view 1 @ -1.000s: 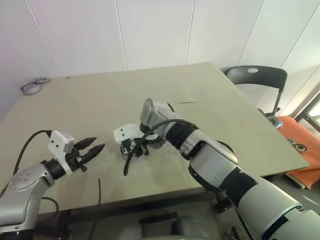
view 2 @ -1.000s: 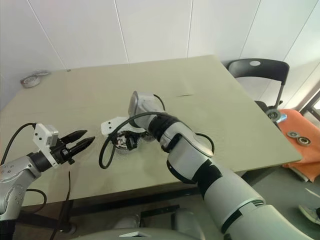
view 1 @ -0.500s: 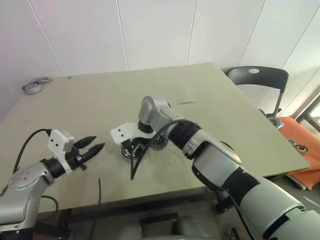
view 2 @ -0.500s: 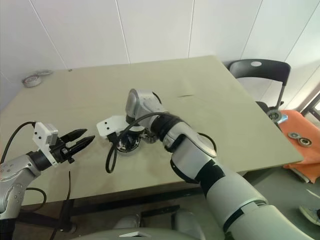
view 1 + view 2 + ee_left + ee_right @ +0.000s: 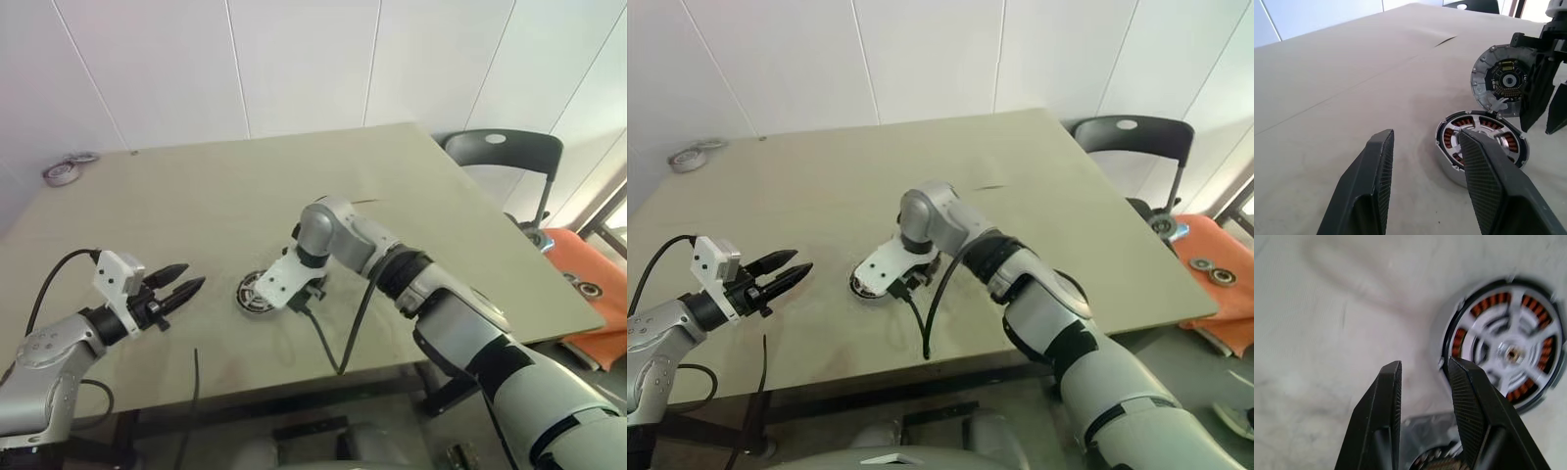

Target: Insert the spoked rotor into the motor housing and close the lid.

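The motor housing sits on the table, copper windings showing between the spokes. The spoked rotor lies flat inside it, hub in the centre. The lid, a silver disc with a dark circuit face, stands on edge at the housing's far rim, against my right gripper's fingers. My right gripper points down beside the housing, open, with bare table between its tips. My left gripper hovers open to the left of the housing, well apart from it.
A roll of tape lies at the table's far left corner. A dark chair stands beyond the right edge, with an orange object on the floor nearby. A black cable hangs from my right arm over the front edge.
My right hand rolled and shifted to the right off the housing, and its fingers opened. The housing with the rotor now lies uncovered. The left gripper stayed still.
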